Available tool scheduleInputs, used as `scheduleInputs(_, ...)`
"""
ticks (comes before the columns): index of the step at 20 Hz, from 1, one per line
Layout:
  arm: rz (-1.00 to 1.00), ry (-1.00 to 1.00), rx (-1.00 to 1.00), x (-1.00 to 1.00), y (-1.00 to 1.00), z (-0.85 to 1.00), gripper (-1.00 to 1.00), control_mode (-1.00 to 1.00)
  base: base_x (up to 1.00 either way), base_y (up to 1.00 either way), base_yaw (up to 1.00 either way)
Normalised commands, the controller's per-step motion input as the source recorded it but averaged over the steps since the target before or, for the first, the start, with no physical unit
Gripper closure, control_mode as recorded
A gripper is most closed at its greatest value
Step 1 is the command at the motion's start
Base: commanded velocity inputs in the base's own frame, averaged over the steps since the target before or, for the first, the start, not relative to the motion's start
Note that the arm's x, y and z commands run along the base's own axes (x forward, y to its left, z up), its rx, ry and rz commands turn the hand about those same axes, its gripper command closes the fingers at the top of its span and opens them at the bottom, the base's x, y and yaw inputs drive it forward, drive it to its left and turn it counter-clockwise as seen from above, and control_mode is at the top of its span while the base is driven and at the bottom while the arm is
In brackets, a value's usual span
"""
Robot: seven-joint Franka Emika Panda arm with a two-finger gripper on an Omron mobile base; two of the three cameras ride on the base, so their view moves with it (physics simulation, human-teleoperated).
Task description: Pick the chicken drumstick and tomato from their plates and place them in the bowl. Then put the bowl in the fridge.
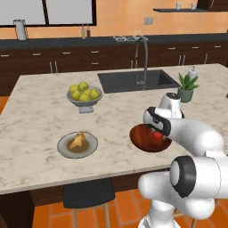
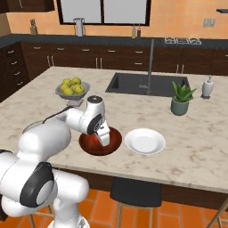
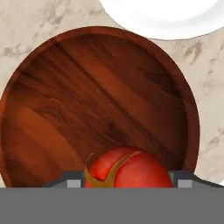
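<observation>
Gripper pinching tomato at frame bottom, poised low over bowl, likely to drop it inside. Beyond, white plate bare at upper right. Farther off, drumstick on grey plate, lower left, not yet fetched.

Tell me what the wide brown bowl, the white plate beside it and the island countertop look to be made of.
The wide reddish-brown bowl looks like polished wood: dark grain streaks run across its inside, with a soft sheen. The plain round white plate looks like glazed ceramic, smooth and unmarked, though plastic can't be excluded. The pale island countertop looks like polished marble or similar stone: beige with grey-brown veining.
</observation>
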Motion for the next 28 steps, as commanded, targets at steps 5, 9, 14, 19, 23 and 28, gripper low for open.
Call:
scheduleInputs(5, 0.05, 0.08, -0.07, 0.22, 0.02, -0.45, 1.00, -1.00, 0.00, 0.00, 0.00)
scheduleInputs(9, 0.09, 0.02, -0.06, 0.23, 0.00, -0.14, -1.00, -1.00, 0.00, 0.00, 0.00)
scheduleInputs(14, 0.12, 0.00, -0.01, 0.04, 0.00, -0.09, -1.00, -1.00, 0.00, 0.00, 0.00)
scheduleInputs(19, 0.17, 0.00, 0.00, 0.00, 0.08, 0.05, -1.00, -1.00, 0.00, 0.00, 0.00)
scheduleInputs(23, 0.16, -0.01, -0.01, -0.22, 0.41, 0.74, -1.00, -1.00, 0.00, 0.00, 0.00)
scheduleInputs(28, 0.28, -0.08, -0.06, -0.87, 0.71, 0.88, -1.00, -1.00, 0.00, 0.00, 0.00)
